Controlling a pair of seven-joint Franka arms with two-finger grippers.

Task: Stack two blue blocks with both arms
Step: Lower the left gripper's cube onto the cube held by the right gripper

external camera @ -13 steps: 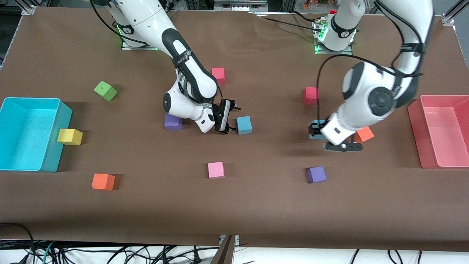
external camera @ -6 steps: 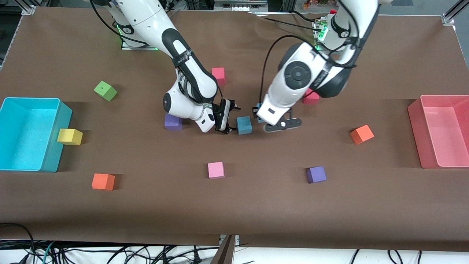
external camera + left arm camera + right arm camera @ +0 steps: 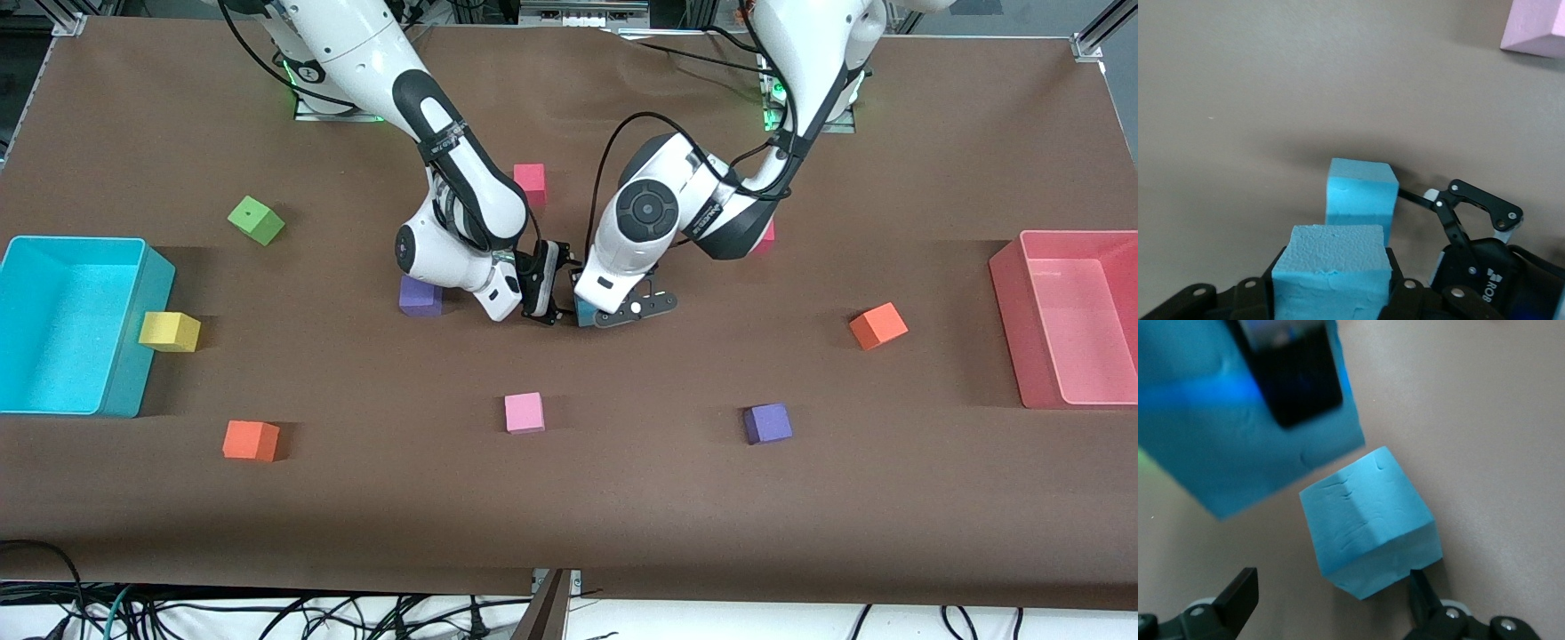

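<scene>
Two blue blocks are what I care about, and now they are almost together. In the front view, my left gripper [image 3: 594, 307] has swung in from the red bin [image 3: 1067, 311] end of the table and now hangs right over the resting blue block [image 3: 582, 313]. Only a bit of that block peeks out. My right gripper [image 3: 544, 289] waits just beside it, fingers spread and holding nothing.

In the left wrist view, my left fingers are clamped on the carried blue block [image 3: 1331, 270]. The resting block [image 3: 1360, 200] sits on the table just under it, with the right gripper [image 3: 1478, 233] close by.

In the right wrist view, the resting block [image 3: 1368, 520] lies between my open right fingers [image 3: 1238, 593], and the carried block [image 3: 1238, 413] floats over it. I think lowering it comes next.
</scene>
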